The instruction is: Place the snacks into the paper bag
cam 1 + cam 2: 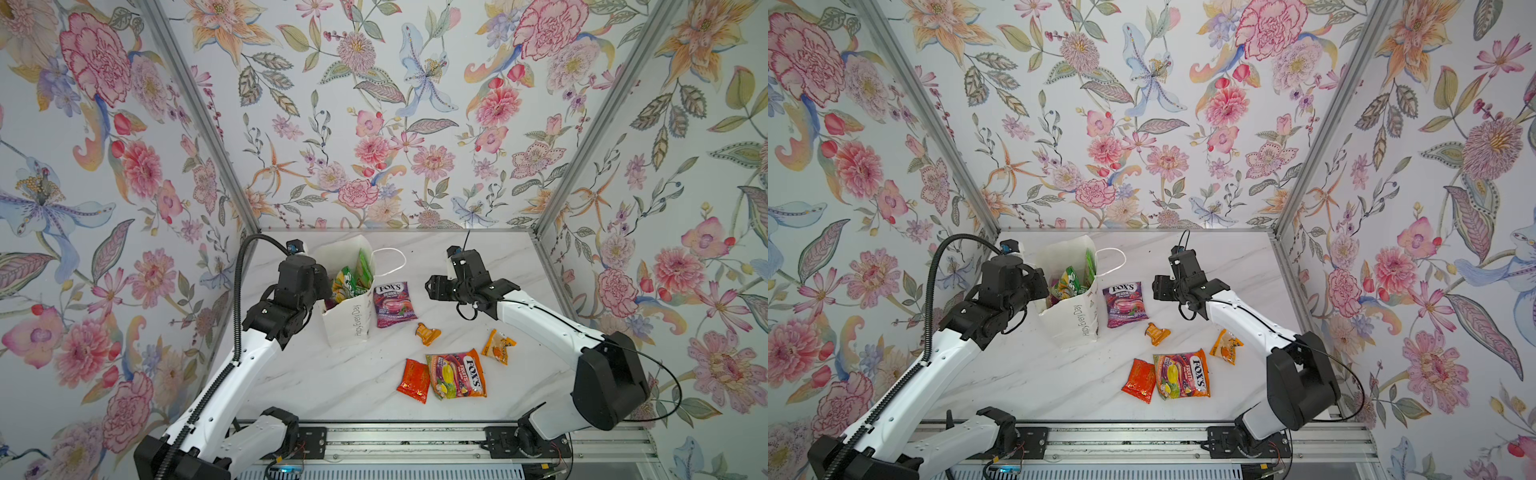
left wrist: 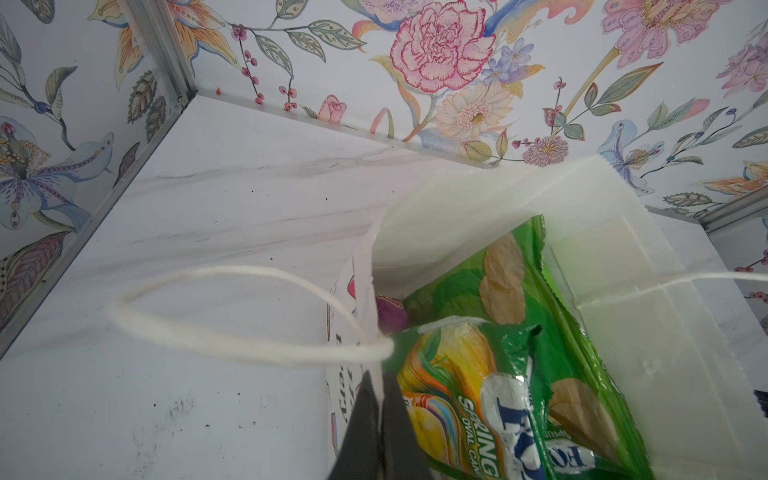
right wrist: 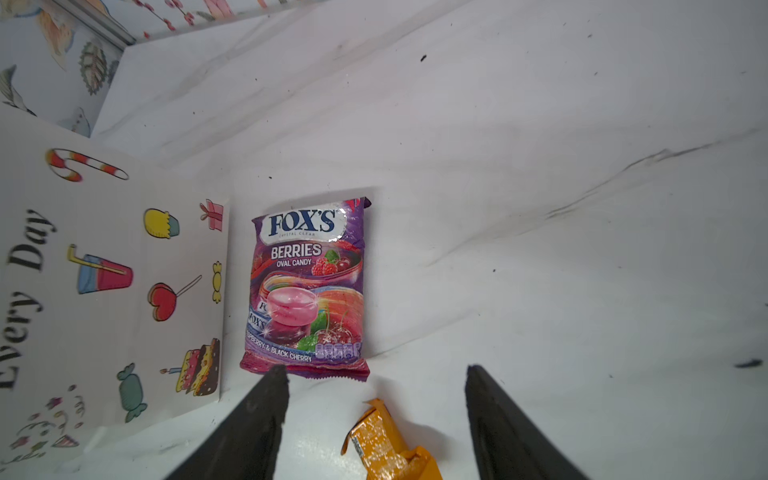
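Note:
The white paper bag (image 1: 348, 318) stands upright at the back left of the table, with a green chips bag (image 2: 513, 286) and a green FOX'S candy bag (image 2: 473, 399) sticking up inside it. My left gripper (image 2: 379, 376) is shut on the bag's near rim. A purple FOX'S bag (image 3: 307, 286) lies flat right of the paper bag. My right gripper (image 3: 376, 370) hangs open above the table, over a crumpled orange sachet (image 3: 386, 444). Nearer the front lie an orange FOX'S bag (image 1: 457, 374), a red sachet (image 1: 413, 380) and another orange sachet (image 1: 498, 346).
Flowered walls with aluminium posts (image 1: 199, 124) close the table at the back and both sides. A metal rail (image 1: 395, 436) runs along the front edge. One string handle (image 2: 232, 316) loops out from the bag's rim; another (image 1: 392, 259) hangs on its far side.

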